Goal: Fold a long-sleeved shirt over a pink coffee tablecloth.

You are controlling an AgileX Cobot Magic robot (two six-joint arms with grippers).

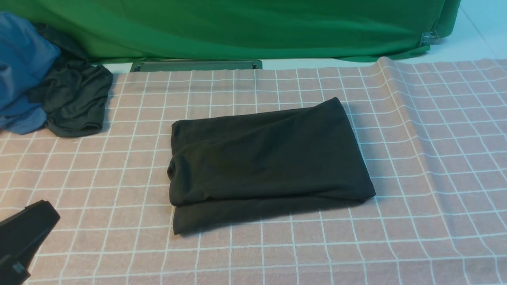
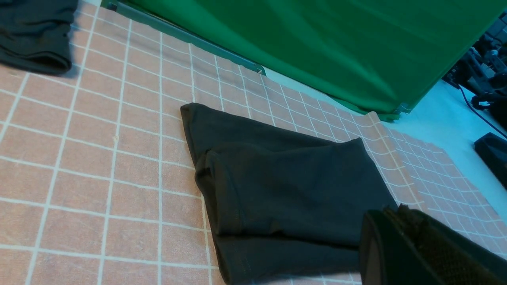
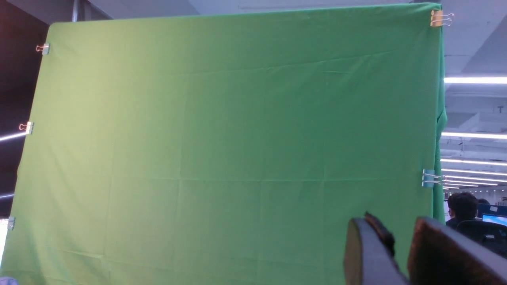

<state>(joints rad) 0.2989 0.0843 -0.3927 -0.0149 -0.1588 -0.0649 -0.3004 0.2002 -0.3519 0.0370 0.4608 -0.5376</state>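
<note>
Left hand, closed and empty, sits near the folded long-sleeved shirt, apart.

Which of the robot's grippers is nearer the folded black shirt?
Left. The left gripper hovers above the table near the shirt; the right gripper is raised, facing the green backdrop.

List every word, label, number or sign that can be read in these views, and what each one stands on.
Long-sleeved shirt: folded, plain black cloth showing, no print or label in view.
Pink coffee tablecloth: white grid lines only, no text.
Green backdrop: no text.
Ceiling sign in the right wrist view: one dark mark, perhaps "T", too small to be sure.
Nothing else is readable.
</note>
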